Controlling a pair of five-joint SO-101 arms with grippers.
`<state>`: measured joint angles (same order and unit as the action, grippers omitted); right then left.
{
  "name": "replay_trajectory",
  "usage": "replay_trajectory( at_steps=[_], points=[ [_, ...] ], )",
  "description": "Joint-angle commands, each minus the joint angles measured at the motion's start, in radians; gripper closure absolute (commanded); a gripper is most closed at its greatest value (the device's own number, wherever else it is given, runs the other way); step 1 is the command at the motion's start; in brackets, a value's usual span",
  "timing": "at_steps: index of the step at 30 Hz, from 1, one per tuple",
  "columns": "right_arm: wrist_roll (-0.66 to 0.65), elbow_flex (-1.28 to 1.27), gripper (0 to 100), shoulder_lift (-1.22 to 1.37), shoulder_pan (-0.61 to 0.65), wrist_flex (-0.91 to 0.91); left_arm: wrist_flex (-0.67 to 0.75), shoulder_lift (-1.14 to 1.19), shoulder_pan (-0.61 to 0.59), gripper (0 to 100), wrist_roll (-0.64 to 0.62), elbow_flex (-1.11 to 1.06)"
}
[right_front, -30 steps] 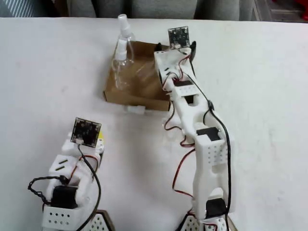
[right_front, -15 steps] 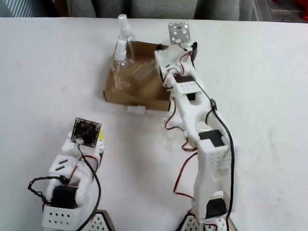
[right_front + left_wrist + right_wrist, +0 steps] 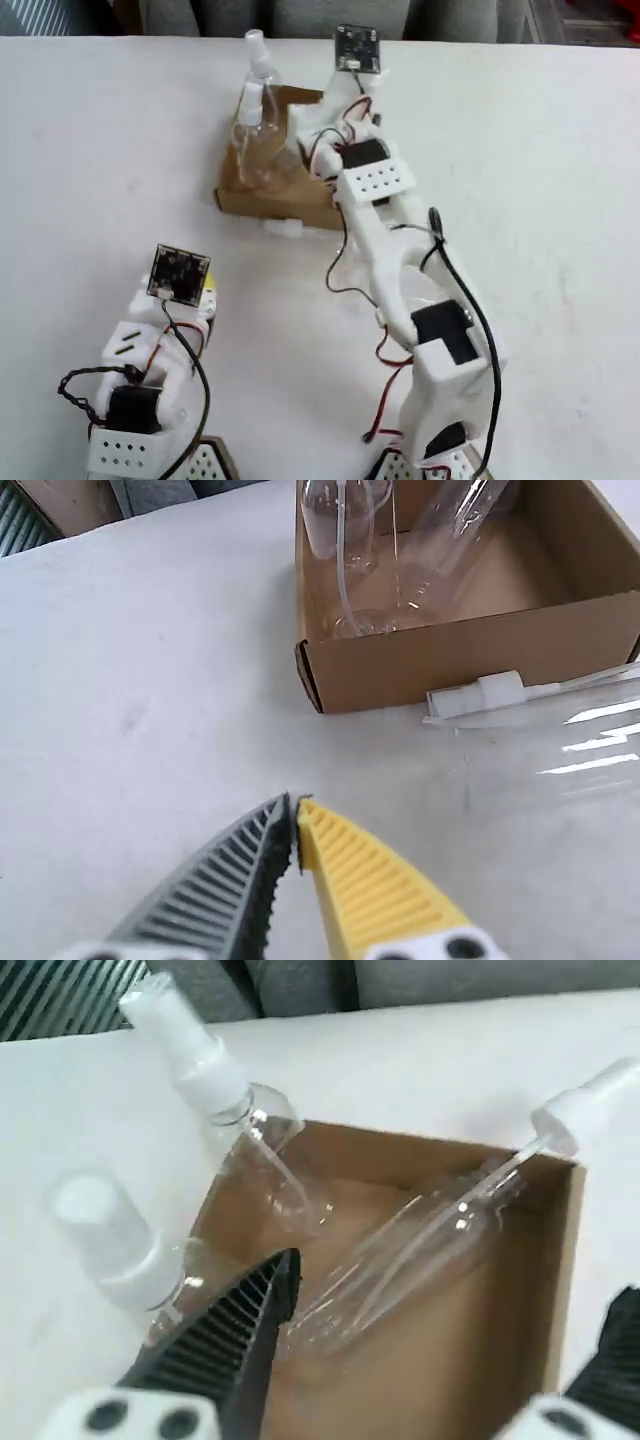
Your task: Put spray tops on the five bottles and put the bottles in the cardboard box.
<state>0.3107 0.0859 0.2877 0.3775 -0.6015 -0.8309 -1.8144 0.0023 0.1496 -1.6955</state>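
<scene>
The cardboard box (image 3: pixel 236 190) stands at the table's far middle. Two clear bottles with white spray tops (image 3: pixel 256 52) (image 3: pixel 251 99) stand in its left part. The right wrist view adds a third capped bottle (image 3: pixel 430 1240) lying slanted in the box (image 3: pixel 565 1250), its top on the rim. My right gripper (image 3: pixel 457 1285) hangs open just above the box, holding nothing. A loose spray top (image 3: pixel 480 694) and a clear bottle (image 3: pixel 575 750) lie on the table against the box's near wall. My left gripper (image 3: pixel 296 806) is shut and empty, near the front left.
The right arm (image 3: pixel 385 240) stretches from the front edge across the table's middle to the box. The left arm (image 3: pixel 150 380) sits folded at the front left corner. White tabletop lies open to the left and right of the box.
The right arm has swung left, from the box's right edge to over its inside. The left arm has not moved.
</scene>
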Motion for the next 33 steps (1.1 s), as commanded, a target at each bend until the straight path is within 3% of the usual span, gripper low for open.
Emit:
replay_trajectory(
  at_steps=[1,5,14,24,33],
  points=[
    [0.115,0.086,59.4,-0.062,0.004,-0.13,0.014,-0.008,-0.012,97,0.011,0.003],
    [0.198,0.173,59.4,-0.001,-0.004,-0.257,0.015,-0.008,-0.012,97,0.011,0.003],
    [0.454,0.301,59.4,0.114,-0.038,-0.277,0.015,-0.008,-0.012,97,0.011,0.003],
    [0.411,0.354,59.4,0.128,-0.183,-0.193,0.015,-0.008,-0.012,97,0.011,0.003],
    [0.411,0.509,59.4,0.349,-0.208,-0.005,0.012,-0.008,-0.012,97,0.011,0.003]
  ],
)
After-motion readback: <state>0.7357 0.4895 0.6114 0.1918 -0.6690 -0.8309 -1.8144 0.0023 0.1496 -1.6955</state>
